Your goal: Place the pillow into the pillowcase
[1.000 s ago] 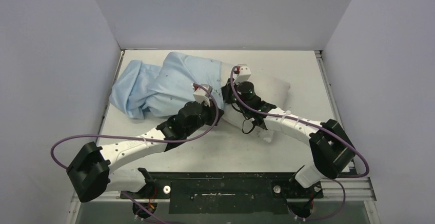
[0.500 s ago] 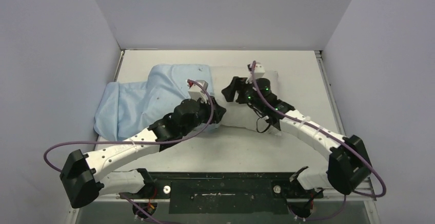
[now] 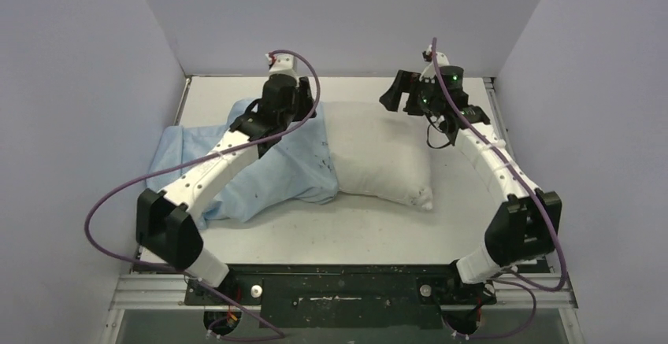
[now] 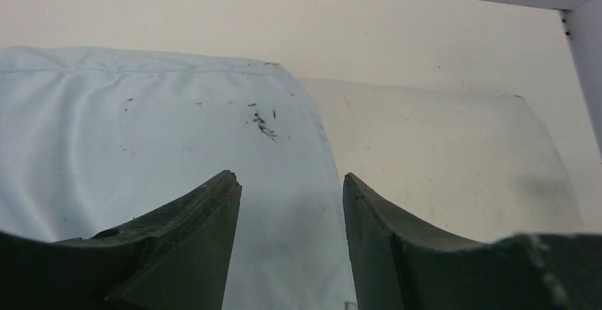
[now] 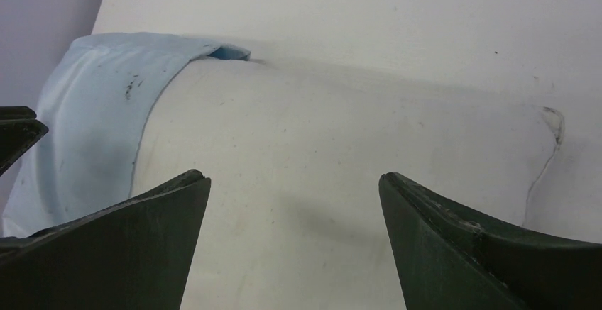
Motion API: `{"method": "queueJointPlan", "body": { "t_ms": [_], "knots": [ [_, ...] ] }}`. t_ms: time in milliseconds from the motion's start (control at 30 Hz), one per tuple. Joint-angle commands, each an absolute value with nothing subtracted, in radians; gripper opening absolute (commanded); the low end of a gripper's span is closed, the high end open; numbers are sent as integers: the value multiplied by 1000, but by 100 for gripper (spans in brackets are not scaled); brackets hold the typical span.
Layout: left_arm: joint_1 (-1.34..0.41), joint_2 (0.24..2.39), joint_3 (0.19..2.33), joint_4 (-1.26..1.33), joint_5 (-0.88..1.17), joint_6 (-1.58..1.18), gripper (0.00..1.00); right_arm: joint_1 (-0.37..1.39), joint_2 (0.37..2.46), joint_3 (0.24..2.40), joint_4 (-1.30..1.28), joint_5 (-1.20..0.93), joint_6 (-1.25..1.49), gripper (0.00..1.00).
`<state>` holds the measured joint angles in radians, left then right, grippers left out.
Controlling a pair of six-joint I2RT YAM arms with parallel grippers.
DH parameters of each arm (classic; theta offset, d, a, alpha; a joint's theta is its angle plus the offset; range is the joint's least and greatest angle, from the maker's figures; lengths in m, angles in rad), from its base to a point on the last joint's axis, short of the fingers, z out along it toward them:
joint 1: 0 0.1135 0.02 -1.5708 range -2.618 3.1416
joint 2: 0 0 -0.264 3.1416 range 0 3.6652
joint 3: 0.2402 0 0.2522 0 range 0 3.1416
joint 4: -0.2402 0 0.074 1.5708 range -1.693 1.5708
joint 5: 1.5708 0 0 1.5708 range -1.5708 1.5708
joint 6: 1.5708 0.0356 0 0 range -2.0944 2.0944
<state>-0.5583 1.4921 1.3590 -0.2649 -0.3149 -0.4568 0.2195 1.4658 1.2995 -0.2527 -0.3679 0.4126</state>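
1. Left claw: you have let go of the cloth. Its jaws are apart and empty, and it is now lifted over the pillow's far-left part, above the case's hem.
2. Right claw: also released (jaws wide, nothing held) and raised near the pillow's far-right corner.
3. Pillow: flat on the desk, left end sheathed, right part bare.
4. Pillowcase: dropped slack, its mouth across the pillow's left part. Likely unfinished; you would regrip the hem and draw it toward the pillow's right end.
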Motion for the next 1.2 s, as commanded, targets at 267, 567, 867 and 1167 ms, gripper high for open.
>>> {"method": "queueJointPlan", "body": {
  "t_ms": [267, 567, 867, 1167],
  "knots": [
    [-542, 1903, 1687, -363, -280, -425, 50, 324, 1768, 1420, -368, -432, 324, 76],
    [-552, 1881, 1651, -261, -247, -426, 0, 357, 1673, 1208, -184, -409, 460, 29],
    [-658, 1815, 1751, -140, -61, -450, 0, 385, 1514, 933, 283, -401, 829, 0],
    [-786, 1818, 1688, 146, 161, -664, 0, 486, 1335, 621, 580, 143, 1229, 0]
  ]
}}
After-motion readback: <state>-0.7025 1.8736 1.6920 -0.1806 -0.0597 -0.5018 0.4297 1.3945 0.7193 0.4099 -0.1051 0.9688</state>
